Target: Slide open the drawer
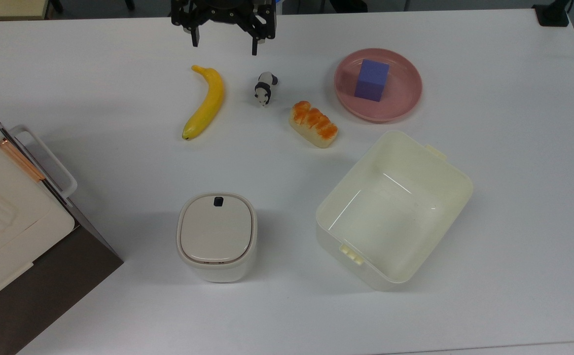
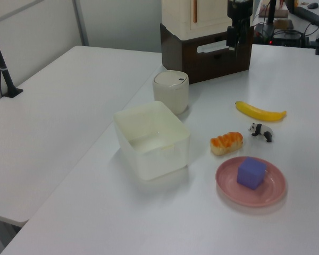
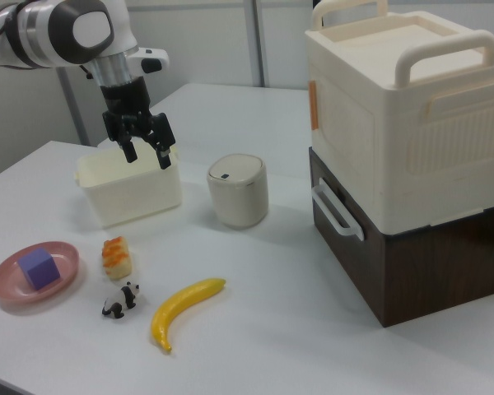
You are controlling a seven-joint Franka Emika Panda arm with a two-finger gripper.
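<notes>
Bench (image 1: 504,207): white. Drawer (image 3: 395,263): dark brown wood grain, white loop handle (image 3: 336,210). Storage box (image 3: 403,107): cream. Banana (image 1: 205,102): yellow. Toy panda (image 1: 265,88): black and white. Bread (image 1: 314,124): orange-glazed. Plate (image 1: 405,93): pink. Cube (image 1: 372,80): purple. Tub (image 1: 395,209): cream. Lidded bin (image 1: 216,235): white, black button. Hand (image 1: 223,43): black.

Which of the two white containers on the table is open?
The tub: it has no lid and you can see down to its bare bottom. The bin beside it is closed by a lid with a black button.
</notes>
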